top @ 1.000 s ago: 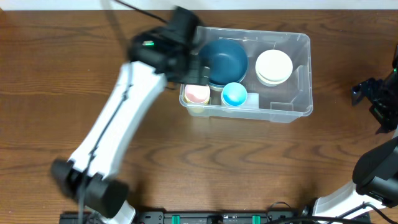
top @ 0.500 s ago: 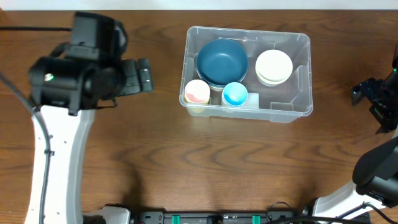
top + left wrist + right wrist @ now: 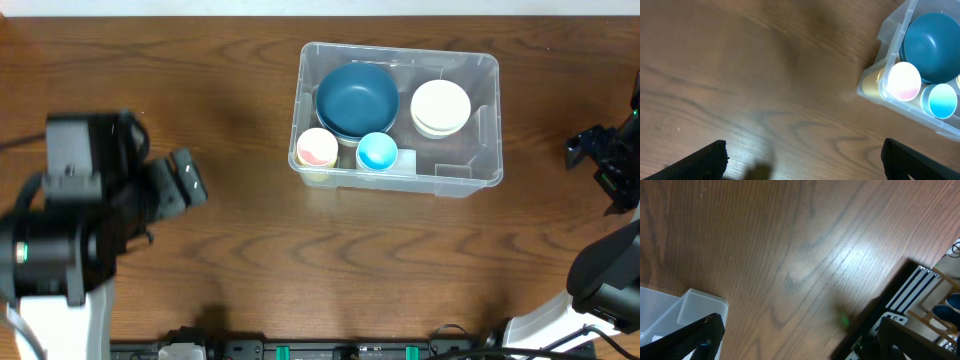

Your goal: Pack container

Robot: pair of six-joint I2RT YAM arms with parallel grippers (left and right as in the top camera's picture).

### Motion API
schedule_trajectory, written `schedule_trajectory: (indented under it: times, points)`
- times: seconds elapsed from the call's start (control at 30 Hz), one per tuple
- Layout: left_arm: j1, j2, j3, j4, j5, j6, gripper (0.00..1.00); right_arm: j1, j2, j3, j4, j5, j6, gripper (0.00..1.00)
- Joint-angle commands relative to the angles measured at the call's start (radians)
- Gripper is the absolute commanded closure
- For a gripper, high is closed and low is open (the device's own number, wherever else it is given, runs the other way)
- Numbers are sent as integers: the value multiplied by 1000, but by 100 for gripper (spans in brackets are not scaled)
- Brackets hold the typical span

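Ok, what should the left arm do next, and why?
Probably just park it. The left tool is open and empty, well left of the container, which already holds the blue bowl, white bowls, pink cup and blue cup. I see nothing loose left to pack.

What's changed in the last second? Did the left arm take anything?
The left tool swung away from the left end of the container, leftward and toward the near edge of the table, open and empty. The container, blue bowl, white bowls, pink cup, blue cup and right tool stayed put.
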Motion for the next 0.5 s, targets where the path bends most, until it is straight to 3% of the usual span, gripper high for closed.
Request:
schedule_trajectory:
  times: [0.0, 0.3, 0.47]
  points:
    - [5, -96, -73, 2, -4, -58, 2, 0, -5, -1, -1, 11, 12, 1]
    - [5, -208, -157, -110, -3, -234, 2, 0, -5, -1, 0, 11, 12, 1]
    - [5, -206, -157, -113, -4, -245, 2, 0, -5, -1, 0, 11, 12, 1]
